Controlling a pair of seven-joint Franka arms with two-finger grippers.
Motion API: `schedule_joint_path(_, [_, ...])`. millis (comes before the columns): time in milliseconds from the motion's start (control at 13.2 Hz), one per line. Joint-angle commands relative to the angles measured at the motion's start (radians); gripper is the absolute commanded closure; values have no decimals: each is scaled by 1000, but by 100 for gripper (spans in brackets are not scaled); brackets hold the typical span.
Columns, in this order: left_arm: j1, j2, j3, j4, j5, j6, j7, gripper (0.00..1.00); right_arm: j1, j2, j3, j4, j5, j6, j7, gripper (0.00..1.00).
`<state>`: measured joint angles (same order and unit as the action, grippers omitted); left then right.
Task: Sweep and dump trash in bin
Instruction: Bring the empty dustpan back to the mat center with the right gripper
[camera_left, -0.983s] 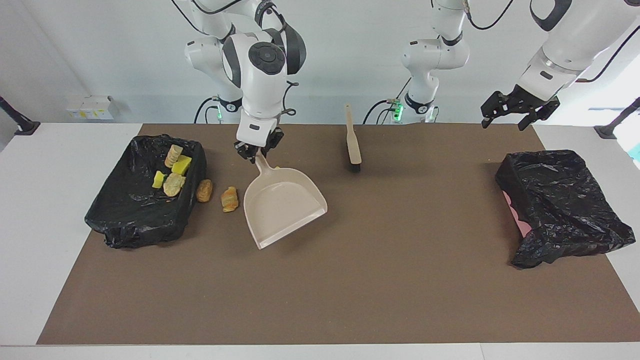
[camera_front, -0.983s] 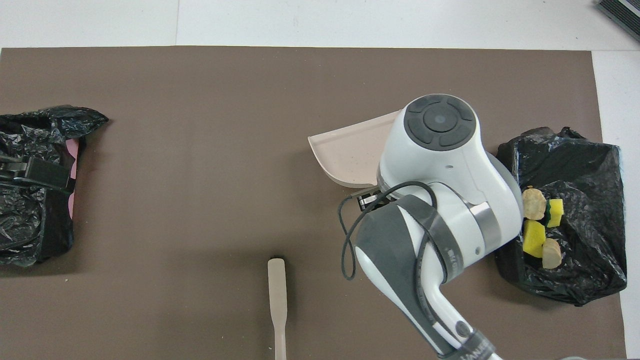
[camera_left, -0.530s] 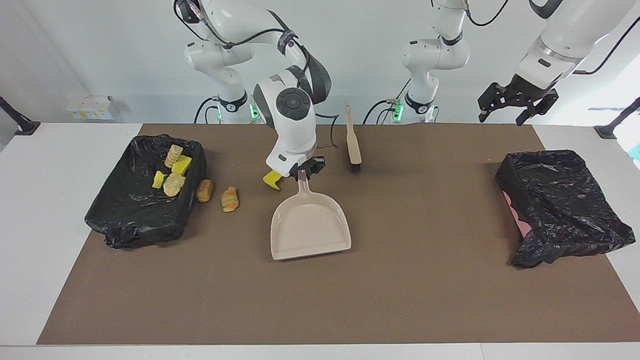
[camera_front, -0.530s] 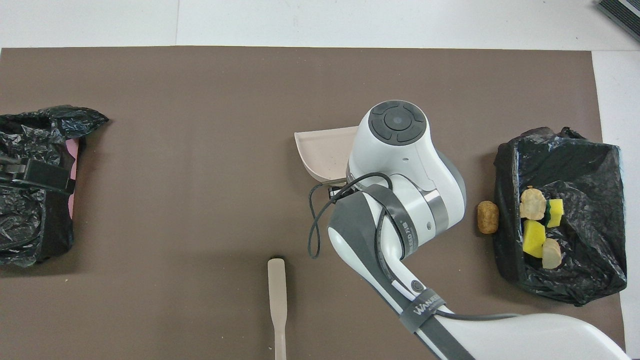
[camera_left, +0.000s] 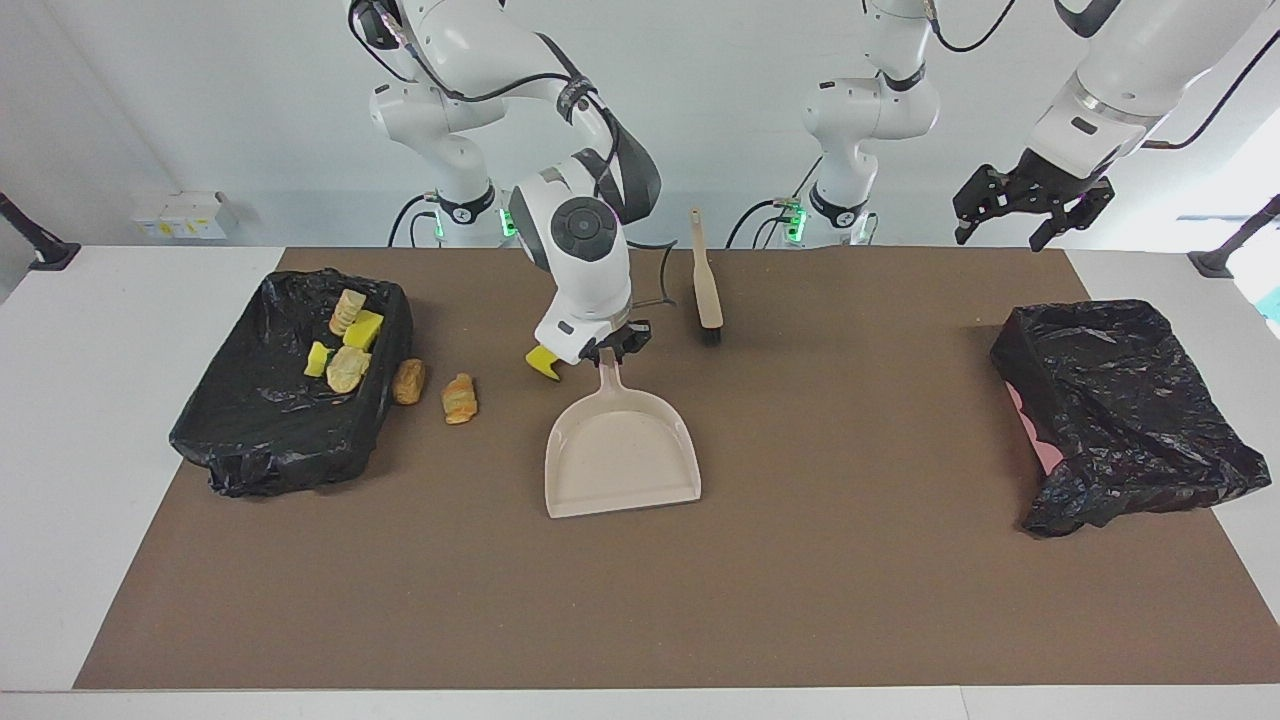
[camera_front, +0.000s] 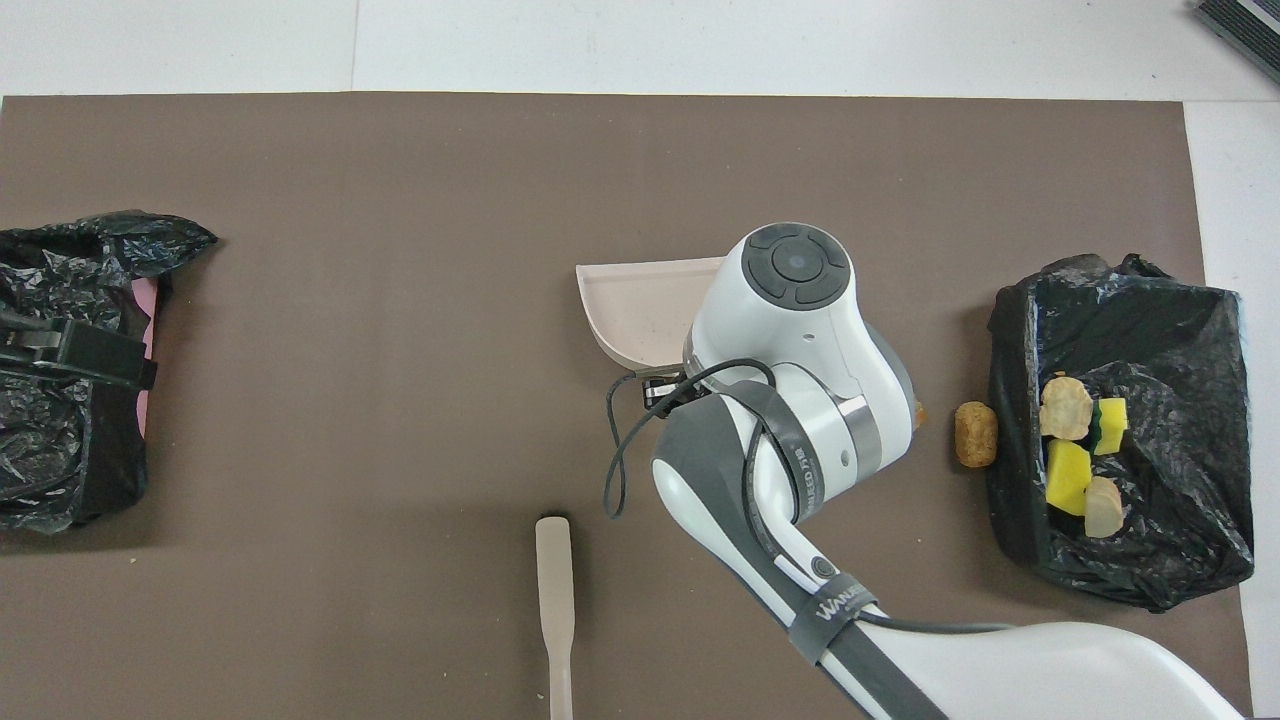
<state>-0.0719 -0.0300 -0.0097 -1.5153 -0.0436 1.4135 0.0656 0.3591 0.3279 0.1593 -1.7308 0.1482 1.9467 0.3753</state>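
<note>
table carries a brown mat. a black-lined bin at the right arm's end holds four scraps. a second black-bagged bin sits under the raised left gripper, which hangs released, arm waiting. the right arm bends down mid-table; right gripper is clenched on the dustpan handle, pan held above the mat. a brush lies just beside that gripper. a yellow wedge lies next to it; two brown pieces lie between gripper and bin.
</note>
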Motion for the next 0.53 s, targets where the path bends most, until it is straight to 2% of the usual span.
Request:
schedule_joint_path(0, [-16,-13,-6,-8,21,-2,11,0,41,12,5,17,42,29,22,100])
schedule_joint_path(227, [-17,-2,-12,-16,21,10,11,0,133,112,-3,169,4,-81,98,100])
schedule_joint_path(454, [-17,2,-33,-39,19,50,11,0,184,163,2,223,-61,-84,284,100])
